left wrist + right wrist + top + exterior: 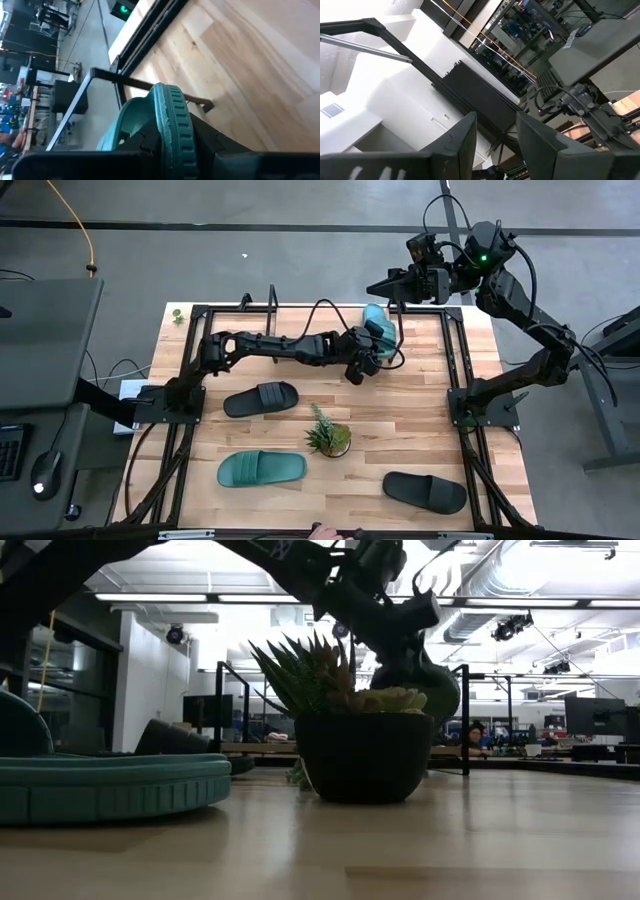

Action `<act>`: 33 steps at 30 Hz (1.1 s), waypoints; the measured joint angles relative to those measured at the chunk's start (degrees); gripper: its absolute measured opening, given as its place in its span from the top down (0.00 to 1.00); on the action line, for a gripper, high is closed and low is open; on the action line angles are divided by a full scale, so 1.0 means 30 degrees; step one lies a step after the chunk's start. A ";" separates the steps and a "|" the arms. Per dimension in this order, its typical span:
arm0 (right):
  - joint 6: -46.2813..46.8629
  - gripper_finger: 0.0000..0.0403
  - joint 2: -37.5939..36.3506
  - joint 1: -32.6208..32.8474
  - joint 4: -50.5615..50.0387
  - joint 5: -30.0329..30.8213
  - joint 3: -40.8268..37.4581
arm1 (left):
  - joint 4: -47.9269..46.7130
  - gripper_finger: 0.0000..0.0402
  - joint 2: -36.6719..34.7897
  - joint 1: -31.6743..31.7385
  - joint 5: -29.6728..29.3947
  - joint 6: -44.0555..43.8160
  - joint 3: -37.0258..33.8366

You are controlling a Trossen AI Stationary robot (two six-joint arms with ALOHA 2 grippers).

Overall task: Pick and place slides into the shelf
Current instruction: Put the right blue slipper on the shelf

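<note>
Gripping teal slide [170, 125], left jaws [368, 352], toe hidden

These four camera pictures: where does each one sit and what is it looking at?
High view: overhead, looking down on the table; shows both arms.
Low view: at tabletop height, facing the potted plant; an arm crosses above.
Left wrist view: on the left arm, past its pincer clamping a teal slide.
Right wrist view: on the raised right arm, past its open pincer into the room.
Shared: high and left wrist views both show the held slide.
</note>
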 joint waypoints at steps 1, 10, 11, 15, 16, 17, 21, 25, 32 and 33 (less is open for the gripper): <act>0.0000 0.67 0.0000 0.0000 -0.0001 0.0000 0.0000 | 0.0175 0.86 0.0045 0.0079 0.0066 -0.0003 0.0002; 0.0000 0.67 0.0000 0.0000 -0.0132 0.0000 0.0000 | 0.0370 0.86 0.0729 0.0571 0.0273 -0.0778 0.0000; 0.0000 0.67 0.0000 0.0000 -0.0132 0.0000 0.0000 | 0.0386 0.86 0.0729 0.0560 0.0469 -0.0878 0.0000; -0.0007 0.67 0.0000 0.0000 -0.0139 0.0000 0.0000 | 0.0420 0.86 0.0714 0.0460 0.1122 -0.1459 0.0007; -0.0017 0.67 0.0000 0.0000 -0.0137 0.0005 0.0000 | 0.0417 0.86 0.0714 0.0447 0.1145 -0.1516 0.0007; -0.0022 0.67 0.0000 0.0000 -0.0139 0.0007 0.0000 | 0.0423 0.86 0.0714 0.0426 0.1171 -0.1548 0.0007; -0.0050 0.67 0.0000 0.0000 -0.0139 0.0007 0.0000 | 0.0409 0.86 0.0707 0.0397 0.1576 -0.1993 0.0007; -0.0058 0.67 0.0000 -0.0008 -0.0139 0.0007 0.0000 | 0.0409 0.86 0.0699 0.0409 0.2747 -0.2663 0.0007; -0.0058 0.67 0.0000 -0.0015 -0.0139 0.0079 0.0000 | 0.0409 0.86 0.0693 0.0431 0.3086 -0.3019 0.0007; -0.0058 0.67 0.0000 -0.0015 -0.0139 0.0080 0.0000 | 0.0432 0.86 0.0740 0.0431 0.3094 -0.3025 0.0007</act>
